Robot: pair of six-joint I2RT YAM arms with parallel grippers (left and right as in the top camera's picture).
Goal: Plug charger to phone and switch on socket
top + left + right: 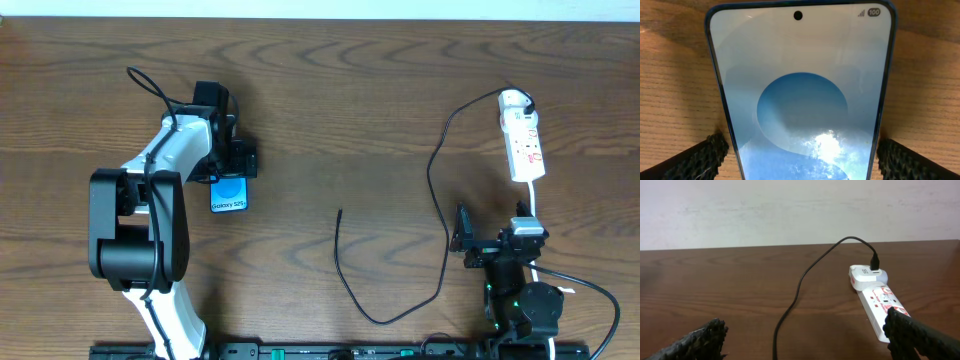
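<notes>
The phone point(229, 196) lies flat on the wooden table with its blue-and-white screen up, filling the left wrist view point(801, 65). My left gripper point(231, 170) point(801, 152) hangs over it, open, one finger on each side with a gap to the phone's edges. The charger cable point(438, 200) runs from the far end of the socket point(523, 140) down in a loop to its free plug tip point(340, 213) mid-table. My right gripper point(493, 234) point(807, 336) is open and holds nothing, just short of the socket point(874, 297), with the cable point(799, 289) ahead of it.
The socket's white cord point(535, 205) runs back past the right arm's base. The table's far edge meets a pale wall point(790, 210). Bare wood lies between phone and cable tip.
</notes>
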